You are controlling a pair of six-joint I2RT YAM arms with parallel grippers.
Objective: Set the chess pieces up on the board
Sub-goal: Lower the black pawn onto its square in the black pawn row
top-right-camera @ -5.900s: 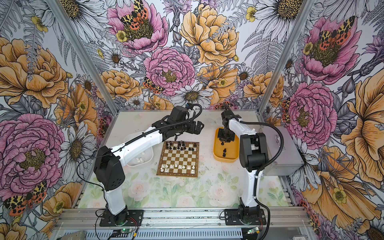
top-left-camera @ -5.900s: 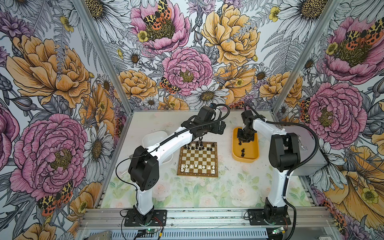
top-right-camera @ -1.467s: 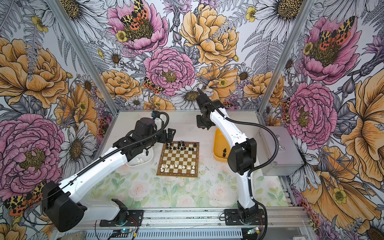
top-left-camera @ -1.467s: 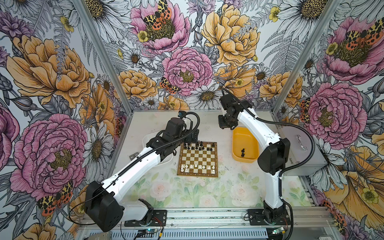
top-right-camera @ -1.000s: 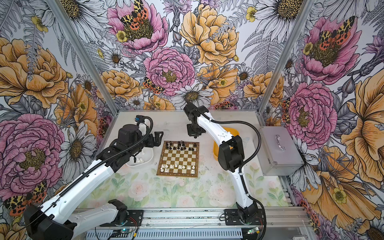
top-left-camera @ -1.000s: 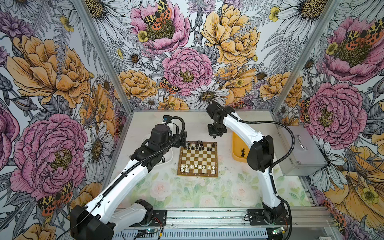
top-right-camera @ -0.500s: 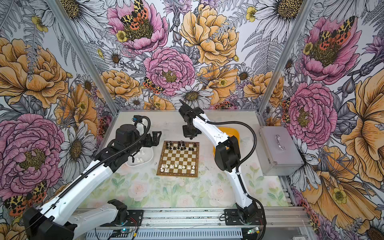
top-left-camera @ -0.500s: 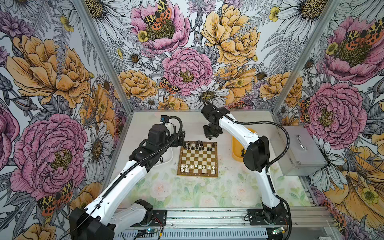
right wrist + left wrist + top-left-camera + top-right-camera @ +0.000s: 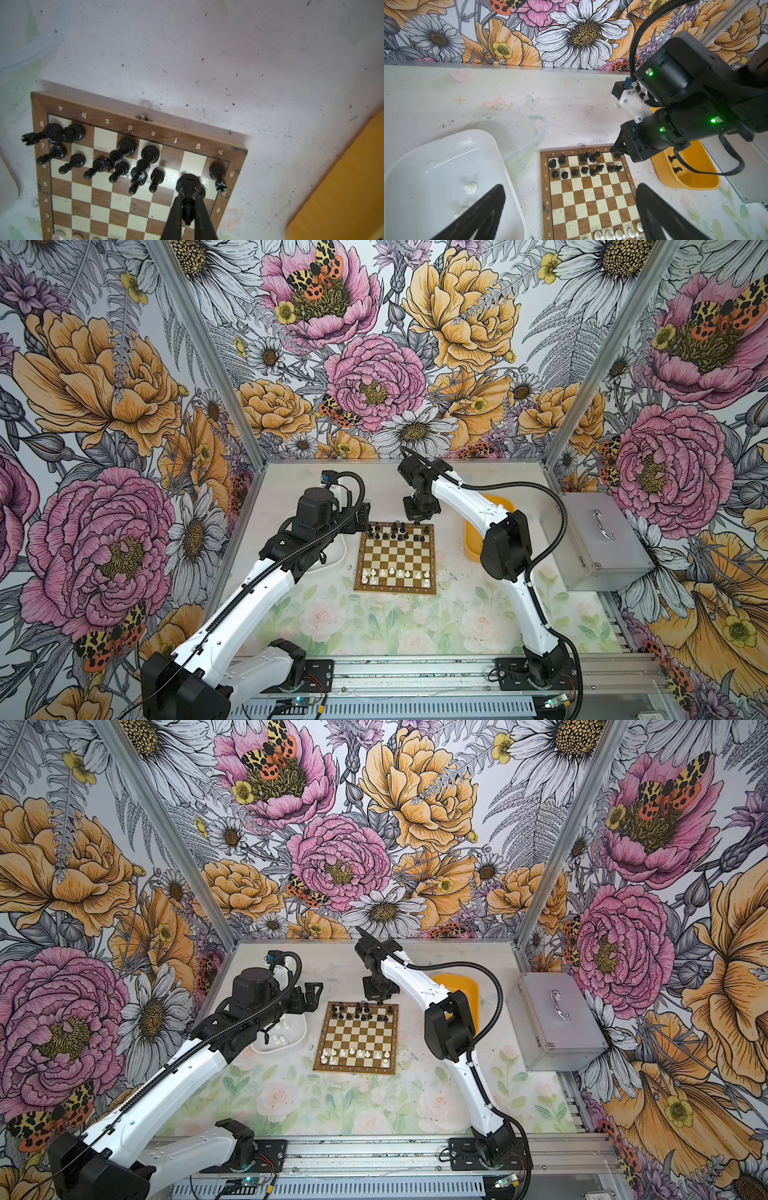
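Right wrist view: the right gripper [image 9: 188,202] pinches a black piece [image 9: 188,184] above the far right corner of the board [image 9: 153,124], near file g. The left gripper [image 9: 570,187] hangs spread wide near its far left corner.

The right gripper [image 9: 188,199], pinched on a black chess piece [image 9: 188,185], hangs over the far rows of the small brown-and-cream checked chessboard [image 9: 153,133]. Below it two bare squares lie between a tall black figure [image 9: 150,154] and a black rook [image 9: 218,172] in the corner, while black pawns [image 9: 155,176] crowd the next row just beside its fingers [image 9: 173,220]. Past the board's edge the white tabletop [image 9: 207,62] is bare up to the yellow plastic tray [image 9: 332,187]. The left gripper [image 9: 570,187] is spread wide: the white plastic tray [image 9: 436,162] sits beside one finger, bare middle squares lie ahead between the two, and farther ahead the right arm's black wrist [image 9: 675,128] blocks the board's far corner.
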